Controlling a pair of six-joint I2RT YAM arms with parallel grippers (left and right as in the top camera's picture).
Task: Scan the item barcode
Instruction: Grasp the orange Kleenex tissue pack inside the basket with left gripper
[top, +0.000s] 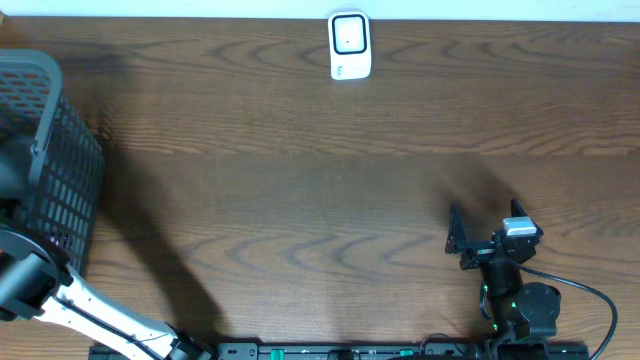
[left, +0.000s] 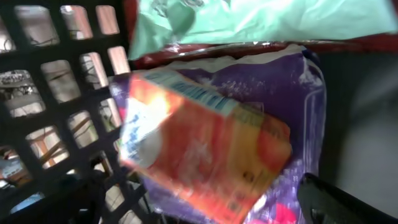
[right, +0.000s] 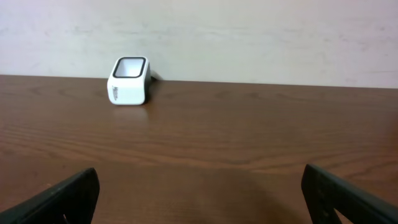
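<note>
Left wrist view: glossy orange packet (left: 205, 155), judged soft, light, probably slippery, lying atop a purple bag (left: 292, 93) inside the basket (left: 59, 109); left hand (left: 199, 190) spread apart, empty; best pinched across its narrow width.

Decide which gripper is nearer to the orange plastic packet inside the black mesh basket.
Left. The left gripper hovers open just above the orange packet inside the basket; the right gripper sits open over the wooden table, far off on the other side.
</note>
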